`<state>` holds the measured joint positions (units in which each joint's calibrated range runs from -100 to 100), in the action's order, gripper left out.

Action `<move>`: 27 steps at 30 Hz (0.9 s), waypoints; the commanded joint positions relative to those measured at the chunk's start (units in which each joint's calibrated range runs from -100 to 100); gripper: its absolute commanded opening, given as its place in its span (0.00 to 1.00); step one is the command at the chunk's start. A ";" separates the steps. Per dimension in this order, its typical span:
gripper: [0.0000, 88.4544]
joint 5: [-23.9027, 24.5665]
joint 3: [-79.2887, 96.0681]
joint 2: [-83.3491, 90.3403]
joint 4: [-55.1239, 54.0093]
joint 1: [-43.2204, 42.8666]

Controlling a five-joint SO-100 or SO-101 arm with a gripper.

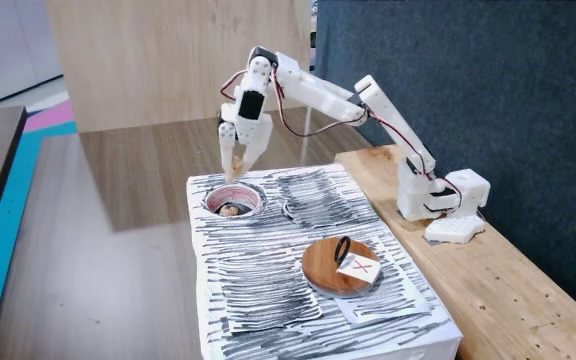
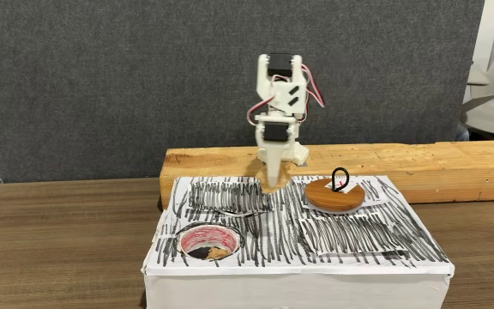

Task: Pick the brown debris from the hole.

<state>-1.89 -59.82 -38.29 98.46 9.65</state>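
Your gripper (image 1: pixel 236 164) hangs just above the hole (image 1: pixel 234 201), on its far side, fingers pointing down; they are closed. The brown debris (image 2: pixel 220 252) lies inside the hole.

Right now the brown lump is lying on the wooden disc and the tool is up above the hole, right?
Not quite. The brown lump lies inside the hole, not on the wooden disc; both fixed views show it. The tool does hover above the hole.
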 commanded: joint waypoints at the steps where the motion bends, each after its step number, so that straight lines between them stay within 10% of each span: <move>1: 0.01 0.07 -0.13 2.45 0.36 -4.02; 27: 0.02 0.75 -0.13 2.20 0.36 -4.09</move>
<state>-1.48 -59.82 -38.21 98.80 5.76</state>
